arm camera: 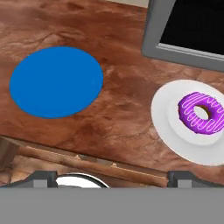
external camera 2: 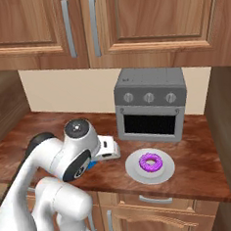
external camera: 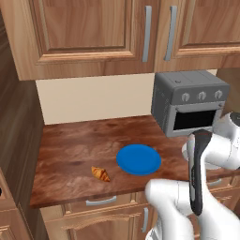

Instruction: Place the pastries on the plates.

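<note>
The counter (external camera: 70, 150) is dark veined wood with a soft shine. The cabinets (external camera: 84, 33) are smooth wood with metal handles (external camera: 147, 33). The oven (external camera 2: 151, 102) looks grey matt metal.

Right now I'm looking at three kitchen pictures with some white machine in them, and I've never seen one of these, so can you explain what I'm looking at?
It is a rendered kitchen with a white robot arm on a driving base. Two pictures come from cameras on the base, behind the arm to its left and right. The third comes from a camera on the hand, looking down at the wooden counter.

On the counter lie a blue plate with nothing on it, a croissant beside it on the bare wood, and a white plate carrying a purple donut. A grey toaster oven stands at the back.

The end effector is above the counter's front edge, near the plates. Nothing is seen in it, though I cannot tell whether it is open.
</note>
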Controlling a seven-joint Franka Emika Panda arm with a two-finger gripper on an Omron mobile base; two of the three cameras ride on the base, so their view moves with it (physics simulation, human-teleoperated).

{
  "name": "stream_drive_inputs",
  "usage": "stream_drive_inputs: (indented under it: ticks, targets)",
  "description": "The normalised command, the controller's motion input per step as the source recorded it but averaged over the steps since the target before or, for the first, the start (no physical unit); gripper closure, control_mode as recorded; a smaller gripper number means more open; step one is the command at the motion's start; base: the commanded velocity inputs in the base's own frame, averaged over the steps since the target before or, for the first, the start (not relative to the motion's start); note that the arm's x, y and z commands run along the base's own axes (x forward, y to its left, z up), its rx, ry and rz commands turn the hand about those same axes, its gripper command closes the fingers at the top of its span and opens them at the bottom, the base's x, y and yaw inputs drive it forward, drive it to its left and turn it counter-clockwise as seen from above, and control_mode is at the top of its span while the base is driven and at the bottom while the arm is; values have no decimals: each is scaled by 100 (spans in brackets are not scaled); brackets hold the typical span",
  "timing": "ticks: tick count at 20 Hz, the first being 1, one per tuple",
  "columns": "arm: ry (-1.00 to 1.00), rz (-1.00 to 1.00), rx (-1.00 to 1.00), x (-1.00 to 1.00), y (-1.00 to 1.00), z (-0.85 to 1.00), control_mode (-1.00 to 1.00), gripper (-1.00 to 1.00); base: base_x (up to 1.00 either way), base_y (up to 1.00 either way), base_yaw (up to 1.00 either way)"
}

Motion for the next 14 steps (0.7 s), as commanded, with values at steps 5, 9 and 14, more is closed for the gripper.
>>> stream_drive_inputs:
  ticks: [5,9,14]
  targets:
    - [4,0,-6,-31,100,10,-100,-100,0,0,0]
    - [1,1,-16,-5,100,13,-100,-100,0,0,0]
    - [0,4,-15,-10,100,2,-100,-100,0,0,0]
